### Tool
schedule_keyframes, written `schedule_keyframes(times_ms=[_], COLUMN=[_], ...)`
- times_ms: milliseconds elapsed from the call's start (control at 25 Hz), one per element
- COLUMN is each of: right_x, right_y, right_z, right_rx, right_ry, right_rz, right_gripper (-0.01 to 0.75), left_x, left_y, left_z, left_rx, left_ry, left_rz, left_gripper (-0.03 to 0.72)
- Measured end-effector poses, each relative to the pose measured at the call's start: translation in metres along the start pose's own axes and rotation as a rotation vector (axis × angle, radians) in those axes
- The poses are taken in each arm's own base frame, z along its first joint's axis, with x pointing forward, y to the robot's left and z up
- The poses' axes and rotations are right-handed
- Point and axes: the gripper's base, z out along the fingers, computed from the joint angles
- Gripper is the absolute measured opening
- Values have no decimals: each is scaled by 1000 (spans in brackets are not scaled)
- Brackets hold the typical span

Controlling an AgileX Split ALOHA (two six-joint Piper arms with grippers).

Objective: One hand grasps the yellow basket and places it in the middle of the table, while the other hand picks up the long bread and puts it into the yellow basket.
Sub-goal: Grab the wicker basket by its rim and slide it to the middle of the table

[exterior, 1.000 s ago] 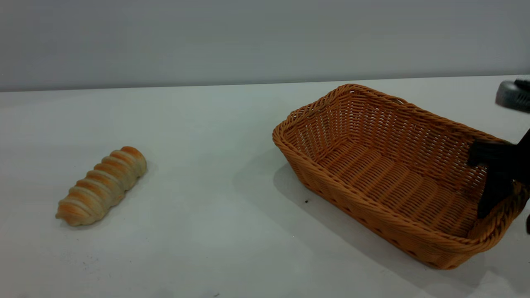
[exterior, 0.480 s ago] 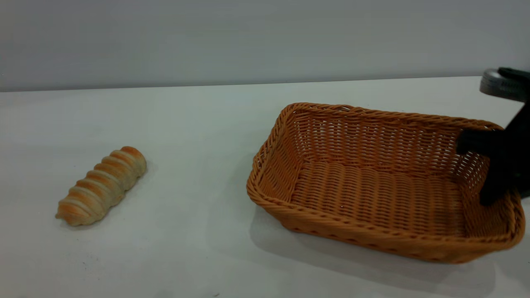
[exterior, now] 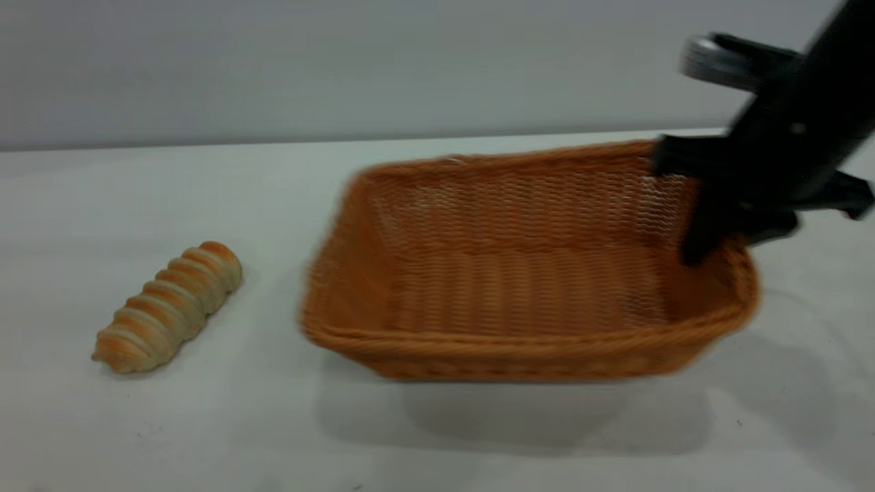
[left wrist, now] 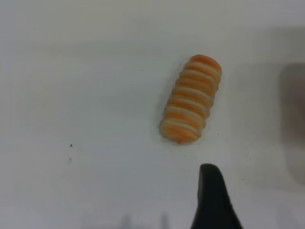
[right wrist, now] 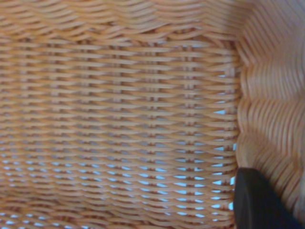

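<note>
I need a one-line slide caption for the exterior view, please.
Right end effector grips the orange woven wicker basket by its right rim; the ridged golden bread roll lies left.

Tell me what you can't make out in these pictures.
- Right gripper: in the exterior view one finger shows inside the yellow basket; the basket's wall hides the outer one.
- Basket weave: blurred in the exterior view; the right wrist view shows only a patch, cut off by every edge.
- Left gripper: the left wrist view shows one fingertip near the long bread; the rest is cut off, so its opening is unclear.
</note>
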Motion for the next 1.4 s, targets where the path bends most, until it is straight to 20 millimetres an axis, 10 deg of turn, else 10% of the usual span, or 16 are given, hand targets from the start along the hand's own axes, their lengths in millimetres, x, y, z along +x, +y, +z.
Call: schedule_keyframes(times_ms=[440, 920, 1400], right_x=[13, 6, 2], right_y=[30, 39, 46], right_z=[45, 28, -35], right_rx=[-33, -48, 5], right_ry=[70, 0, -9], right_rz=[-95, -332, -608], right_gripper=[124, 713, 581], left_x=[0, 0, 11], left_y=[0, -2, -1], left_z=[0, 10, 93], left_rx=[1, 14, -12], left_ry=[0, 28, 239], left_rz=[-3, -28, 13], left_gripper=[525, 525, 525])
